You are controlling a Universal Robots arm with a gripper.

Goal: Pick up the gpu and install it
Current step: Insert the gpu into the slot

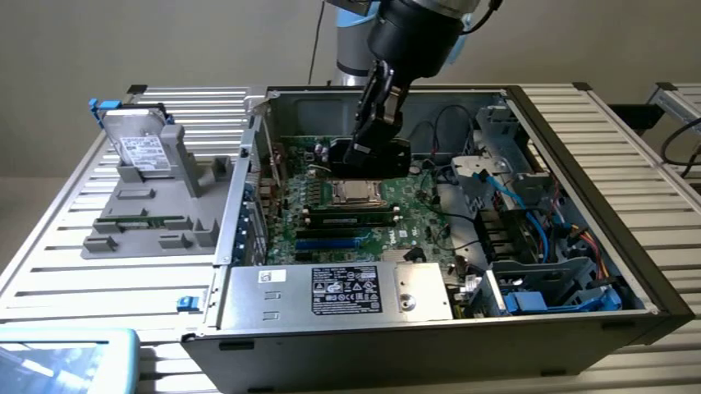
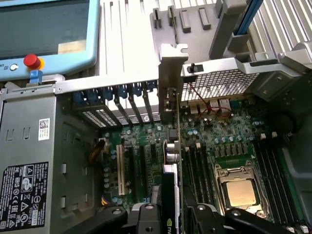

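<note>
An open desktop computer case point(image 1: 646, 279) lies on its side on a slatted metal table point(image 1: 613, 123), with the green motherboard point(image 1: 362, 230) facing up. A robot arm reaches down into the case from above. Its gripper point(image 1: 370, 144) pinches the gpu point(image 1: 367, 158), a thin black-and-green card, with one jaw pressed on each flat face.

In the wrist view the gripper point(image 2: 173, 217) holds the gpu point(image 2: 170, 185) on edge, so the card looks like a narrow strip running away from the camera. This is likely so that its connector edge can face the board. Its silver end bracket point(image 2: 171, 73) points at the row of rear slot openings point(image 2: 122, 105) in the case wall, where a bracket has to sit. A white expansion slot point(image 2: 119, 168) lies beside the card on one side and the CPU socket point(image 2: 241, 190) on the other.

In the exterior view the card is over the motherboard, just beyond the CPU socket point(image 1: 356, 193). It appears to hang above the board, but whether its edge touches a slot cannot be told.

The power supply point(image 1: 340, 291), with a black label, fills the near corner of the case. A silver hard drive point(image 1: 143, 148) stands on a grey fixture point(image 1: 153, 213) at the exterior view's left, well apart from the gripper.
</note>
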